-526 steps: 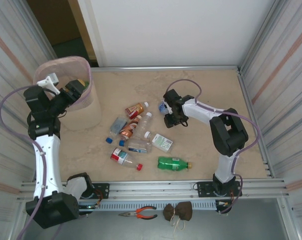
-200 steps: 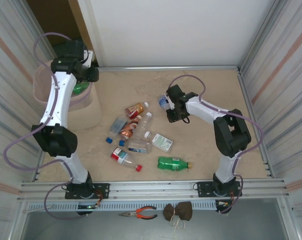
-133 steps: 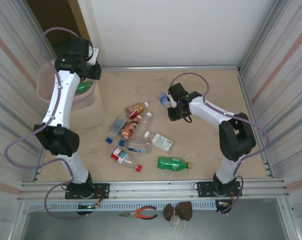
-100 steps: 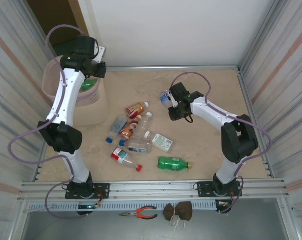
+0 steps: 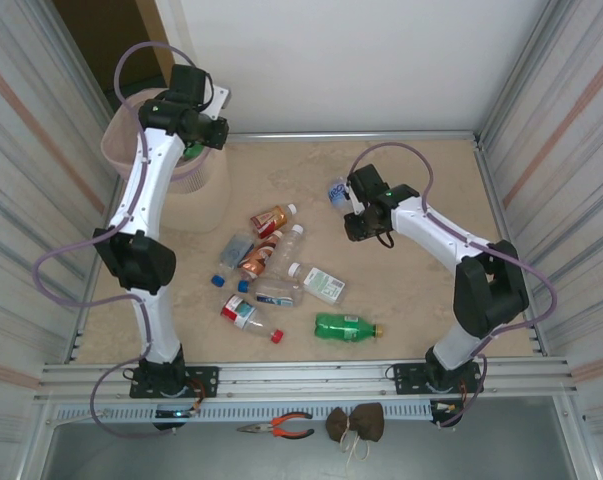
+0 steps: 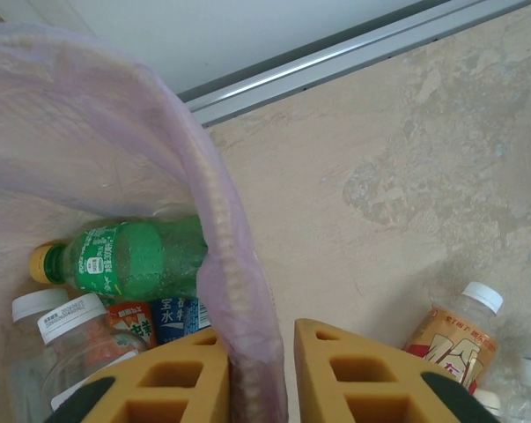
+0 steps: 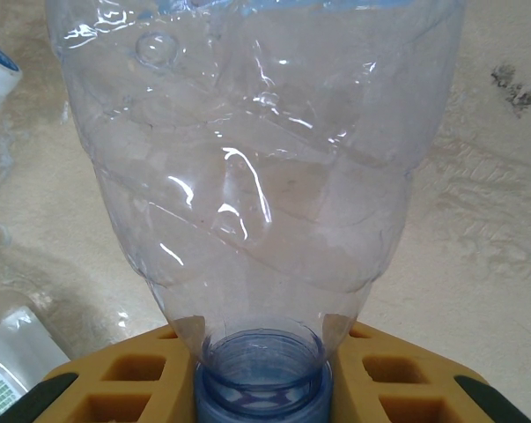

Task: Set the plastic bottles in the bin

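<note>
The beige bin [image 5: 209,195] with its pink liner stands at the far left. My left gripper [image 5: 203,135] is shut on the bin's rim [image 6: 221,229], one finger inside and one outside. A green bottle [image 6: 133,260] and clear white-capped bottles [image 6: 67,322] lie inside the bin. My right gripper [image 5: 353,215] is shut on the blue-capped neck of a clear bottle [image 7: 256,159], held off the table at centre right [image 5: 337,192]. Several more bottles [image 5: 271,262] lie scattered mid-table, among them a green one [image 5: 346,326] and an orange-labelled one [image 6: 450,339].
Metal walls close in both sides and a rail [image 6: 353,62] runs along the far edge. Pliers [image 5: 276,428] and a brown bundle [image 5: 356,422] lie on the front ledge below the arm bases. Bare tabletop lies to the right of the bottles.
My left gripper has closed on the bin's rim and the bin has shifted right and toward the far wall. My right gripper has lifted the clear bottle.
</note>
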`<state>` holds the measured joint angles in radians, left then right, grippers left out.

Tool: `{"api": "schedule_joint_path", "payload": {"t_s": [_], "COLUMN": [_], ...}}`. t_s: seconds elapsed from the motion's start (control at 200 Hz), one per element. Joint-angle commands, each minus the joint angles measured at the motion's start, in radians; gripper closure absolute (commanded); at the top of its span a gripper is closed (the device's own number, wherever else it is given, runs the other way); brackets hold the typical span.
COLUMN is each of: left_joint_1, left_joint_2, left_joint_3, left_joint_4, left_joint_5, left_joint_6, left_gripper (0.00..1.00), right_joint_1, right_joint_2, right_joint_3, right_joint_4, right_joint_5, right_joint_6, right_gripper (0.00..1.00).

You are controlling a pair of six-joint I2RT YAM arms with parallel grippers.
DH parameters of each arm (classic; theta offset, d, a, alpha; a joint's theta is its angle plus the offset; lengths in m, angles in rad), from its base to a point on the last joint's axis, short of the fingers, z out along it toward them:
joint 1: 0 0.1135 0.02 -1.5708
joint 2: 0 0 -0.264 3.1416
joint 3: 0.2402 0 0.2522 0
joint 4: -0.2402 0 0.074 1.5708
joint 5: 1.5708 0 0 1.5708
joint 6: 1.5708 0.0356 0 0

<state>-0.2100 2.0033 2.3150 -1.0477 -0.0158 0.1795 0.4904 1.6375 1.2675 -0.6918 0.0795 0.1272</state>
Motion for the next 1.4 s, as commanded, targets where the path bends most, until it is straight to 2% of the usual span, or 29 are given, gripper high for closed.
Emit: {"api": "schedule_joint_path", "payload": {"t_s": [0.0, 0.24, 0.396, 0.506, 0.631, 0.706, 0.847, 0.987, 1.167, 1.393], "left_joint_1": [-0.007, -0.006, -0.006, -0.006, -0.006, -0.006, -0.022, -0.089, -0.233, -0.4], "left_joint_2": [-0.029, -0.123, -0.206, -0.268, -0.338, -0.372, -0.417, -0.443, -0.452, -0.427], "left_joint_3": [0.038, 0.019, -0.025, -0.074, -0.142, -0.181, -0.227, -0.254, -0.28, -0.294], "left_joint_4": [-0.012, -0.014, -0.009, 0.001, 0.013, 0.02, 0.005, -0.05, -0.15, -0.278], "left_joint_5": [0.031, 0.052, 0.161, 0.265, 0.416, 0.498, 0.609, 0.648, 0.621, 0.531], "left_joint_6": [-0.001, -0.016, -0.021, -0.019, -0.006, -0.001, 0.026, 0.077, 0.151, 0.196], "left_gripper": [0.72, 0.59, 0.5, 0.45, 0.4, 0.38, 0.36, 0.3, 0.22, 0.2], "right_joint_1": [-0.004, -0.004, 0.01, 0.042, 0.09, 0.121, 0.22, 0.298, 0.352, 0.395], "right_joint_2": [-0.05, -0.136, -0.219, -0.289, -0.36, -0.384, -0.434, -0.496, -0.545, -0.618], "right_joint_3": [0.015, 0.011, -0.033, -0.1, -0.168, -0.173, -0.183, -0.23, -0.251, -0.287], "right_joint_4": [-0.027, 0.018, 0.094, 0.182, 0.261, 0.244, 0.221, 0.295, 0.389, 0.491], "right_joint_5": [0.002, -0.064, -0.098, -0.098, -0.081, -0.096, -0.021, 0.071, 0.149, 0.155], "right_joint_6": [0.028, 0.024, -0.064, -0.218, -0.463, -0.621, -0.941, -1.218, -1.465, -1.66], "right_gripper": [0.78, 0.78, 0.8, 0.81, 0.85, 0.85, 0.89, 0.9, 0.93, 0.96]}}
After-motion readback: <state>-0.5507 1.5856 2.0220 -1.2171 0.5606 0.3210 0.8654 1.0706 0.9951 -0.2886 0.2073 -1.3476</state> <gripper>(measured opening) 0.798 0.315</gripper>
